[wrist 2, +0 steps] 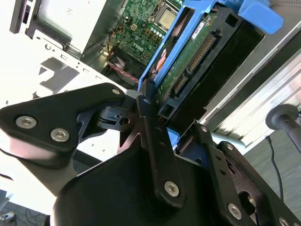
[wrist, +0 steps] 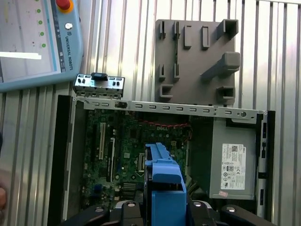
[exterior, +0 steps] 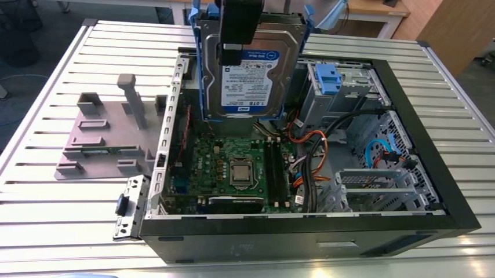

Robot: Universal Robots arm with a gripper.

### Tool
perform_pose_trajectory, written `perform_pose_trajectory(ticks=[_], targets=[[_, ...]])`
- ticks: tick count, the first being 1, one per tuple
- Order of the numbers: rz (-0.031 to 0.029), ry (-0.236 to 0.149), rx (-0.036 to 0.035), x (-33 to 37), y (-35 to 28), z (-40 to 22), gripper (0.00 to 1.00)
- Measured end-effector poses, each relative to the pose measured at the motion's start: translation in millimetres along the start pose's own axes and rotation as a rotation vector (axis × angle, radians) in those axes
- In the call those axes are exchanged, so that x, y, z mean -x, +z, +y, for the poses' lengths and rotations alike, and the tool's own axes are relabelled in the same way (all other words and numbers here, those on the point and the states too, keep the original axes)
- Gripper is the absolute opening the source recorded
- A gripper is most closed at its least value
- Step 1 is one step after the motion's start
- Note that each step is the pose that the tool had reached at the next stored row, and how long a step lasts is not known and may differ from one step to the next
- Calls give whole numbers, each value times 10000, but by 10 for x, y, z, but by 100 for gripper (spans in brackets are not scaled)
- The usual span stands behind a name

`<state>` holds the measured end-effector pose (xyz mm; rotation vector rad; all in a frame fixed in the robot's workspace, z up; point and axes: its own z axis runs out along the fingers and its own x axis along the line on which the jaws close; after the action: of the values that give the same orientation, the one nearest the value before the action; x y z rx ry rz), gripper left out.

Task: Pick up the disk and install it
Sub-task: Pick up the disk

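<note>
The disk [exterior: 255, 78], a silver hard drive with a white label and a blue lower band, sits in a blue bracket. It hangs upright above the open computer case [exterior: 421, 124], over the case's far side. My gripper [exterior: 233, 53] comes down from above and is shut on the disk's upper edge. In the second wrist view the black fingers [wrist 2: 149, 123] clamp the blue bracket, with the disk's green circuit board [wrist 2: 190, 59] facing the camera. In the first wrist view the bracket's blue end [wrist: 164, 186] sticks out between the gripper's parts, above the motherboard [wrist: 127, 150].
The case lies open on a slatted metal table [exterior: 46, 197]. Inside are the motherboard [exterior: 240, 168], orange and black cables [exterior: 317, 156], a drive bay with a bare blue clip [exterior: 328, 78], and a grey box with a white sticker [wrist: 233, 160]. A grey fixture plate [exterior: 108, 139] lies beside the case. A teach pendant [wrist: 37, 42] rests nearby.
</note>
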<state>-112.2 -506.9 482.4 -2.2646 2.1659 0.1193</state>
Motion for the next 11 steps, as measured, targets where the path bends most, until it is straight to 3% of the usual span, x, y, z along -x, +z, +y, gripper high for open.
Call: perform_pose_trajectory(ticks=[11], targets=[[0, 0, 0, -5, 1, -39, 37]])
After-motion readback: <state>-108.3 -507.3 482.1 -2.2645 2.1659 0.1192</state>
